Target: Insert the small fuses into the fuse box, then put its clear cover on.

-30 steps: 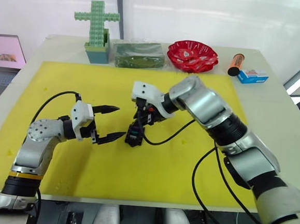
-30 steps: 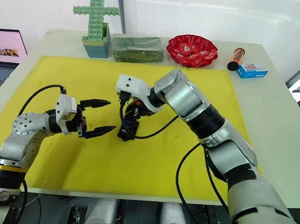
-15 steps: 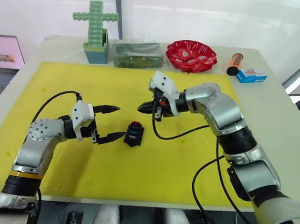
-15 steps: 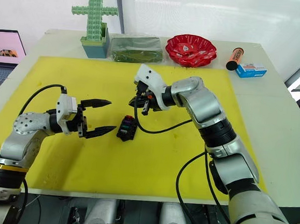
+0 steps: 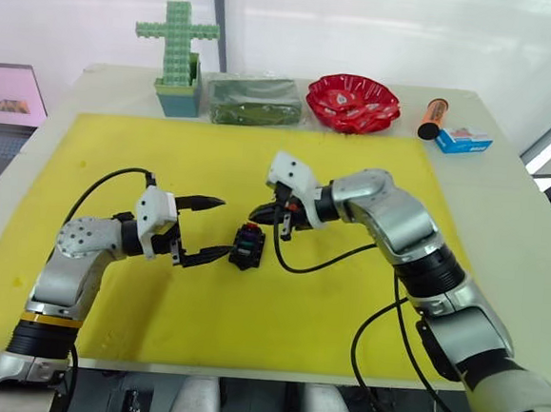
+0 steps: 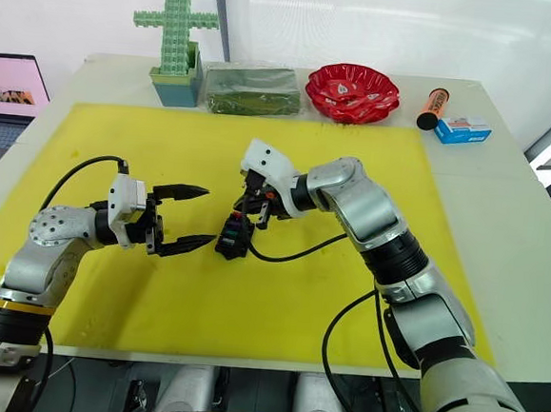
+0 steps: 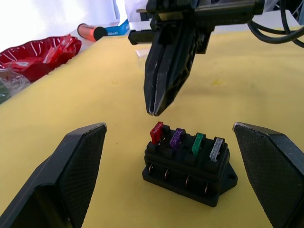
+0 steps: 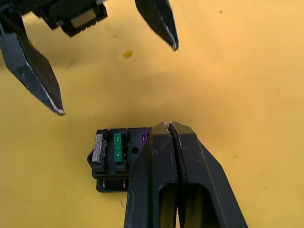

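Note:
The black fuse box (image 5: 247,246) lies on the yellow mat (image 5: 165,150) between my two grippers. Red (image 7: 156,132), purple (image 7: 176,138), green (image 7: 198,143) and grey (image 7: 216,148) small fuses stand in a row in its top slots. My right gripper (image 5: 259,214) is shut with nothing in it, its tip hanging just above the red-fuse end of the box. My left gripper (image 5: 222,227) is open and level, fingertips spread just left of the box, apart from it. I cannot make out the clear cover.
Along the table's far edge stand a green block cross (image 5: 176,46), a dark green box (image 5: 253,99), a red bowl (image 5: 354,100), an orange cylinder (image 5: 433,116) and a small blue-white box (image 5: 463,140). A laptop (image 5: 7,94) sits off the left side.
The right gripper left the fuse box, lifted up and to the right, and has now come back down close over it. The left gripper has edged slightly toward the box.

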You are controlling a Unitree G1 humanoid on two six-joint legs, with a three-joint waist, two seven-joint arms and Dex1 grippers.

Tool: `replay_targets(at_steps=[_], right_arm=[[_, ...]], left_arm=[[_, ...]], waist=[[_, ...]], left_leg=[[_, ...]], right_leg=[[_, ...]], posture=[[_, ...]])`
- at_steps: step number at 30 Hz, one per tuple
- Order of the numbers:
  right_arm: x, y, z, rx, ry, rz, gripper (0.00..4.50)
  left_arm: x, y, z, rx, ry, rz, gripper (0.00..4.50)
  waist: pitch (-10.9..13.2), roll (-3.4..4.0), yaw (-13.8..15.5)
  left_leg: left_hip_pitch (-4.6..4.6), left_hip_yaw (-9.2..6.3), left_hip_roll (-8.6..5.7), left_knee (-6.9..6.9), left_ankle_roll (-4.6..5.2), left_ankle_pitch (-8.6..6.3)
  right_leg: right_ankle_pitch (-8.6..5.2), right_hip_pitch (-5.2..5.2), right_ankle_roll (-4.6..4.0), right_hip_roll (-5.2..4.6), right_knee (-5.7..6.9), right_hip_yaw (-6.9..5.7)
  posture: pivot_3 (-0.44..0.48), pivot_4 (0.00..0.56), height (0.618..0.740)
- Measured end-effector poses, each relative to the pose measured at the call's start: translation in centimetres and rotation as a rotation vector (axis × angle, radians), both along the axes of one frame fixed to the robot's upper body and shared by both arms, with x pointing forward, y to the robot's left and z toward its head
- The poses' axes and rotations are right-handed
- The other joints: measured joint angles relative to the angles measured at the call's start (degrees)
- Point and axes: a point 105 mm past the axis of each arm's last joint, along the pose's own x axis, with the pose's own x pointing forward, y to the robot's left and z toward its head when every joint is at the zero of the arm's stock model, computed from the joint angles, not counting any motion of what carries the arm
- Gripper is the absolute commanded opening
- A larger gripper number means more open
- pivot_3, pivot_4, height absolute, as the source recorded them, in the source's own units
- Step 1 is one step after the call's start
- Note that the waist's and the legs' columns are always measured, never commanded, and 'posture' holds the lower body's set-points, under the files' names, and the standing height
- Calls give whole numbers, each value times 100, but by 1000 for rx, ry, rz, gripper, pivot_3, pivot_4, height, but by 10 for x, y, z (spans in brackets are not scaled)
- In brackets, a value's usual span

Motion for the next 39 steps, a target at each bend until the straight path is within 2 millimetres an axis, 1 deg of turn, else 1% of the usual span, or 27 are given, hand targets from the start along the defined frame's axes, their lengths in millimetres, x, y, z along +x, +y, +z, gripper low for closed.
replay_targets(at_steps=[9, 27, 39], right_arm=[[5, 0, -10, -16, 9, -17, 38], [9, -1, -13, -53, -53, -3, 38], [4, 2, -16, -72, -70, 27, 38]], left_arm=[[-1, 1, -2, 4, 6, 3, 4500], [-1, 2, -3, 4, 11, 7, 4500], [-1, 2, -3, 4, 11, 8, 4500]], waist=[[0, 0, 2], [-1, -1, 1], [-1, -1, -3]], left_leg=[[0, 0, 0, 0, 0, 0], [2, 0, 0, 0, 0, 0], [5, 0, 0, 0, 0, 0]], right_leg=[[0, 0, 0, 0, 0, 0], [0, 2, 0, 0, 0, 0], [0, 5, 0, 0, 1, 0]], posture=[[0, 150, 740], [0, 150, 740], [0, 150, 740]])
